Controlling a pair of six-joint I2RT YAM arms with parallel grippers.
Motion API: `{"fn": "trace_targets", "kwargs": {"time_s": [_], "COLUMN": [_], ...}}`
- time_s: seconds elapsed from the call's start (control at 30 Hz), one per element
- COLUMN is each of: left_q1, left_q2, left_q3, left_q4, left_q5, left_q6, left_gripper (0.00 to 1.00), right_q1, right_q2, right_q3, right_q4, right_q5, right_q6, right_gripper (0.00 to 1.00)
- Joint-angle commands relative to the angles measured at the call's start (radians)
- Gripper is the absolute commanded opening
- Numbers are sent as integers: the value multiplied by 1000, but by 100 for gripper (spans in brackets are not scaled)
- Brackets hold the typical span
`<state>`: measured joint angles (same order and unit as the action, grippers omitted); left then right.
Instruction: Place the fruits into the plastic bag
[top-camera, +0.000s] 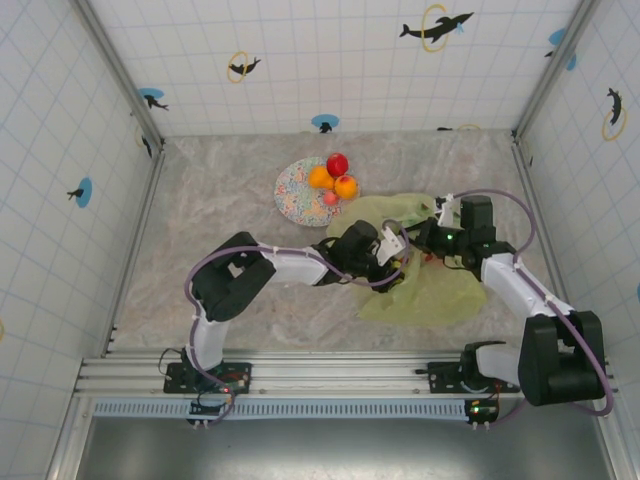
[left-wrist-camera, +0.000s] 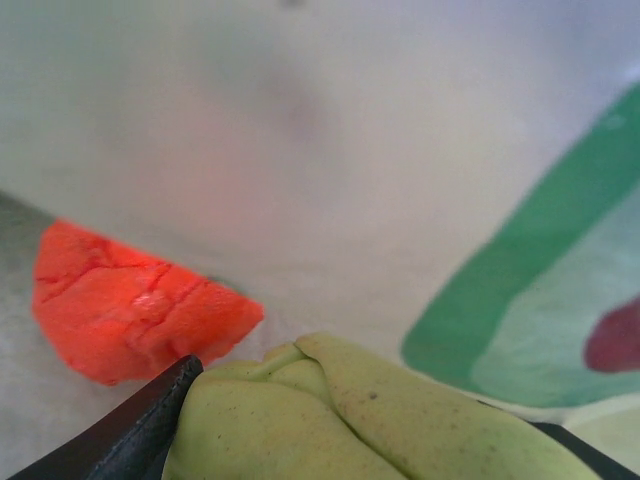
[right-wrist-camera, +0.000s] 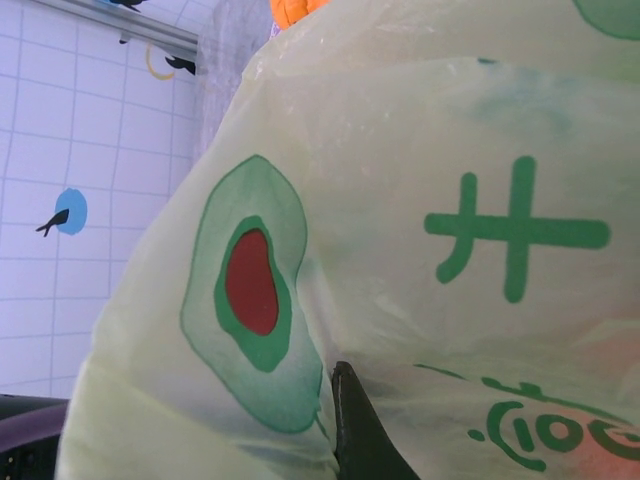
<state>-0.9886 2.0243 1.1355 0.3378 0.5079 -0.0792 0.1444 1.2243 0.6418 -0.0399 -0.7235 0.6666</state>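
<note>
STEP: star fruit going into bag | plastic bag (top-camera: 440, 285) crumpled on surface (top-camera: 220, 210) | right claw (top-camera: 428, 238) pinches bag rim, mouth lifted | left claw (top-camera: 392, 248) inside bag, pinching star fruit, strawberry (left-wrist-camera: 130, 310) beside | NEXT (judged): spread left claw, then fetch from far plate (top-camera: 292, 195): oranges (top-camera: 320, 177), red apple (top-camera: 338, 163)

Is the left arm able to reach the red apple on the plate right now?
Probably not yet: the left gripper is at the plastic bag, a star fruit between its jaws.
</note>
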Motion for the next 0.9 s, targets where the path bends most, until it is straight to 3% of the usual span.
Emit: {"fn": "trace_targets", "kwargs": {"time_s": [0.0, 0.33, 0.6, 0.87], "left_q1": [-9, -15, -13, 1], "left_q2": [41, 128, 20, -105], "left_q3": [40, 122, 42, -64], "left_q4": [36, 58, 44, 12], "left_q5": [61, 49, -41, -124], "left_q6": [-8, -67, -48, -39], "left_gripper": [63, 72, 91, 93], "right_q1": [7, 8, -9, -29], "right_q2": [-20, -24, -21, -8], "right_q3": [-20, -25, -26, -1], "right_q4": [15, 13, -7, -69], "right_q5": [2, 2, 1, 26], "right_q6": [-2, 1, -22, -74], "right_gripper": [0, 0, 0, 0]}}
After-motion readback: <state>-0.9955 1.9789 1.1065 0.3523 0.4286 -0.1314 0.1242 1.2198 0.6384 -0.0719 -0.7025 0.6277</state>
